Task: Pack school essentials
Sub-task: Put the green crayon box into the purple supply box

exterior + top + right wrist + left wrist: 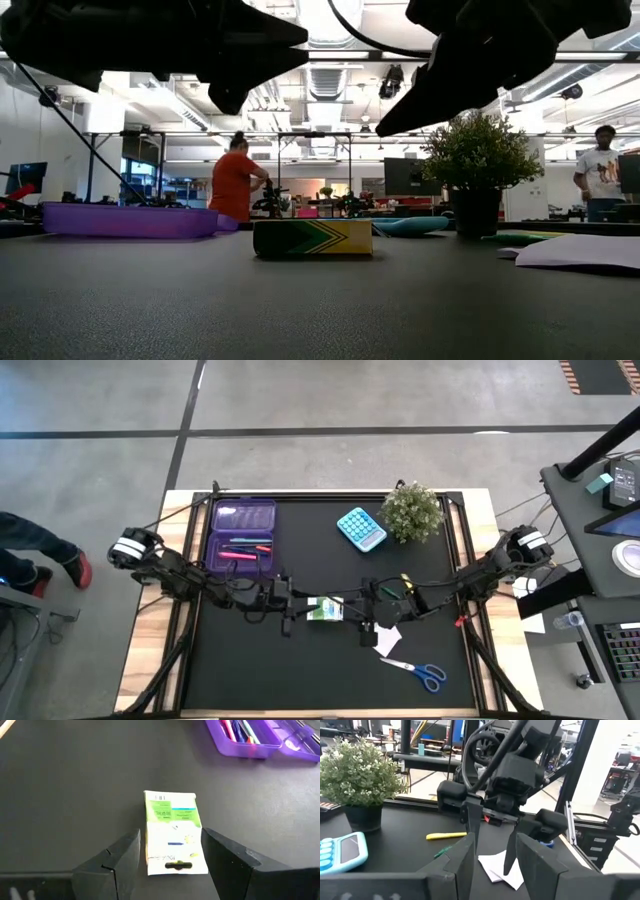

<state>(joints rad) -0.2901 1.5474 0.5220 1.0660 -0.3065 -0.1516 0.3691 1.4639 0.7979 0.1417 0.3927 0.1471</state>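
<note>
The pack (325,608) lay flat mid-table, near the purple case (241,536). Both grippers hovered beside it, jaws parted and empty: the left gripper (292,603) on the case's side, the right gripper (366,622) opposite, seemingly above the paper (388,639).

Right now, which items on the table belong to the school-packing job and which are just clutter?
Job items:
- green-white pack, table centre, between both open hands
- paper square
- scissors
- yellow pen
- green pen
- pens in the purple case
- blue calculator

Just lying about:
- potted plant
</note>
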